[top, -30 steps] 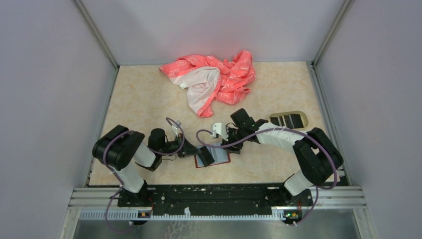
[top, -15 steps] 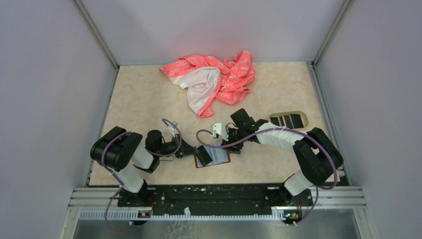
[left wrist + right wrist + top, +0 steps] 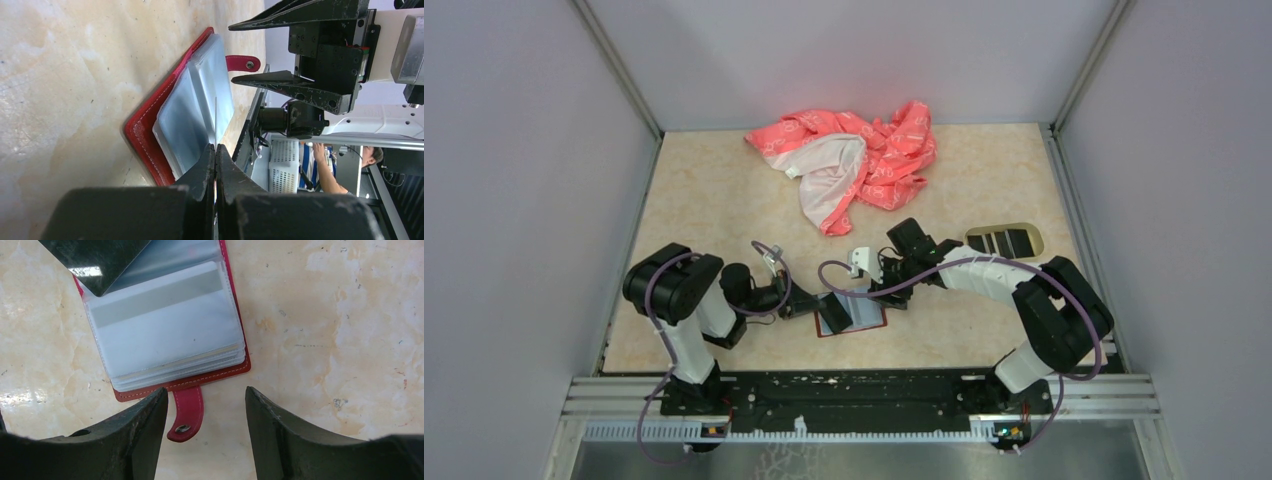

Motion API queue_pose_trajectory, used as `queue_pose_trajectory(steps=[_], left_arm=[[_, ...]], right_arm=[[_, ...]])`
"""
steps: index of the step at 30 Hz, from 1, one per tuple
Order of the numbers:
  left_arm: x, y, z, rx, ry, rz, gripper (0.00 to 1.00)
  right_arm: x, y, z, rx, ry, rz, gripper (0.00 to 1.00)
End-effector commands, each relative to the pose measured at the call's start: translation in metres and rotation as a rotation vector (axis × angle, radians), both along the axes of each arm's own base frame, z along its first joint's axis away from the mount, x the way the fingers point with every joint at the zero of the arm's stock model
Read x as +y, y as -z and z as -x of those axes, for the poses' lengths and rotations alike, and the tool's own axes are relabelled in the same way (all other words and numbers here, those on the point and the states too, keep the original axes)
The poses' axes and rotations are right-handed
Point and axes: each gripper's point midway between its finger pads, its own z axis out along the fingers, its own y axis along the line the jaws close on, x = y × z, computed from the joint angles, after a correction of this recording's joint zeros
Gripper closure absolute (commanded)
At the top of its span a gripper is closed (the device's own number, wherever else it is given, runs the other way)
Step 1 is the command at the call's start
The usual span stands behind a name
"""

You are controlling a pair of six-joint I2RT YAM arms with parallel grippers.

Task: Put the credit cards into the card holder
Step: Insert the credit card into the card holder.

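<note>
My left gripper is pinched tight on 1 thin black credit card, which the left wrist view shows edge-on as a fine line rising from the fingertips. I judge it is held by its near end so the free end can slide into a pocket.

The card's corner hangs over the dark red folding card holder, which lies open on the marbled beige table with its grey-blue pockets facing up and its snap strap pointing at my right arm.

The right gripper hovers over that strap end with its jaws apart, holding nothing, probably ready to press the holder down.

Further right, the remaining black cards wait in the oval beige tray.

Against the picture from 1 second ago, the left arm's elbow has swung more upright and closer in. The card tip sits at nearly the same spot, and the right arm has not moved.
</note>
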Motion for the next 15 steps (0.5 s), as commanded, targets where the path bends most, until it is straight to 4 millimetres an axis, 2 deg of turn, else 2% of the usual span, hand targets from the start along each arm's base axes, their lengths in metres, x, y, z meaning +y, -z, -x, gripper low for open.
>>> queue_pose_trajectory(steps=[1, 15], left_arm=[[-0.0017, -0.0087, -0.0037, -0.049, 0.007, 0.031, 1.00], [-0.0080, -0.0047, -0.0056, -0.050, 0.001, 0.045, 1.00]], right_arm=[[0.0178, -0.0181, -0.0095, -0.032, -0.020, -0.050, 0.42], [0.0184, -0.0175, -0.0082, -0.029, -0.024, -0.046, 0.42]])
